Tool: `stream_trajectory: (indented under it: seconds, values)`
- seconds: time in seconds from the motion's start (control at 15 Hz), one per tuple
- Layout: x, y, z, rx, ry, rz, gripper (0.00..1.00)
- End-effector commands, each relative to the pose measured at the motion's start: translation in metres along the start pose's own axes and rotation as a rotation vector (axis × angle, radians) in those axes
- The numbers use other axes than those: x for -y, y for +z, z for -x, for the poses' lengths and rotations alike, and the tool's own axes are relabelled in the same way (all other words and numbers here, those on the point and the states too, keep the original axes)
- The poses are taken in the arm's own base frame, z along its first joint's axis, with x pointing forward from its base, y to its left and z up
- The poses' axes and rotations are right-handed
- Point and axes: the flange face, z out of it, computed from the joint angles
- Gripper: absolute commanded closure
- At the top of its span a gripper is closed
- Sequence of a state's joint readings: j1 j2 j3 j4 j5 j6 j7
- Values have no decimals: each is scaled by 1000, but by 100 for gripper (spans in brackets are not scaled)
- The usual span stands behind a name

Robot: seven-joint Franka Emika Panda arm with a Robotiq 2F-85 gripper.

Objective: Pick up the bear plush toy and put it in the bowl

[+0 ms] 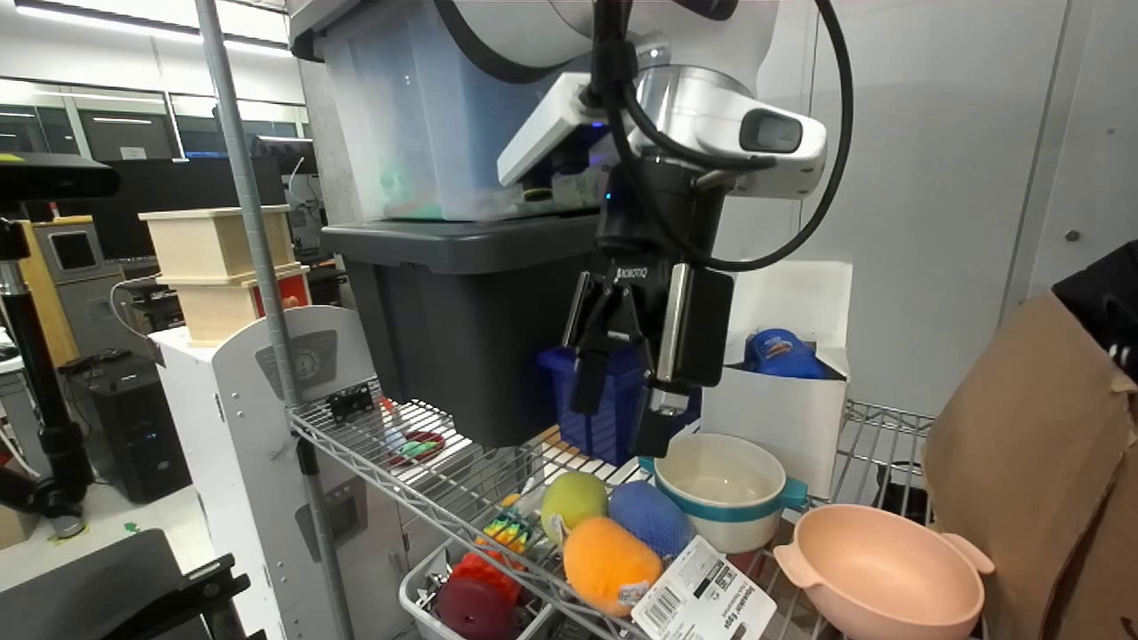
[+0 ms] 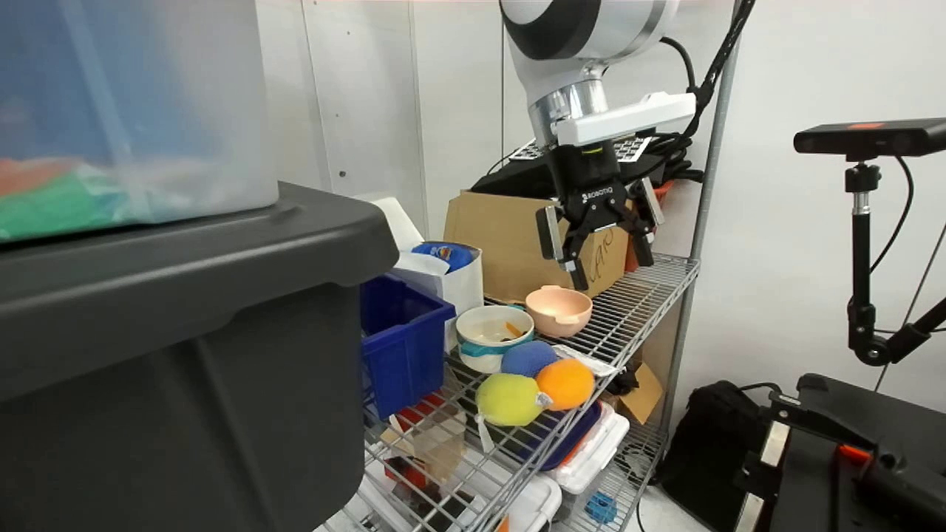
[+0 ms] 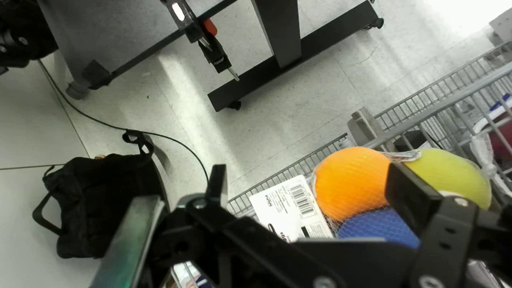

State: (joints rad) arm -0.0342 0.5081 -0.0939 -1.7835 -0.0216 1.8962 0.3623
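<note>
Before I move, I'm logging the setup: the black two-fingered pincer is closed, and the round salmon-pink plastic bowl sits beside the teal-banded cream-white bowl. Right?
No: the pincer is open; an exterior view shows its fingers apart. The salmon-pink bowl does sit beside the cream-white bowl.

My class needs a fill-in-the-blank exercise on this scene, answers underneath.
1. The jaws of the end effector stand ____, not shut.
2. Beside the green toy and the blue toy lies a third toy, coloured ____.
3. The white label carries black stripes that form a ____.
4. The number of handles on the pink bowl is ____.
Missing words: open; orange; barcode; two.
</note>
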Motion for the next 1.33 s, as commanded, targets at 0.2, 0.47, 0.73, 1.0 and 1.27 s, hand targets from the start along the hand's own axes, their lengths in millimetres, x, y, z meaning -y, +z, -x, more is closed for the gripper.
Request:
stream_trajectory:
  seconds: [0.2, 0.47, 0.73, 1.0, 1.27]
  values:
    - [14, -18, -21, -47, -97, -89, 0]
    - [17, -27, -23, -101, -230, -97, 0]
    - [22, -31, -34, -182, -312, -115, 0]
    - [31, -32, -51, -296, -284, -153, 0]
    - [41, -25, -63, -355, -300, -168, 0]
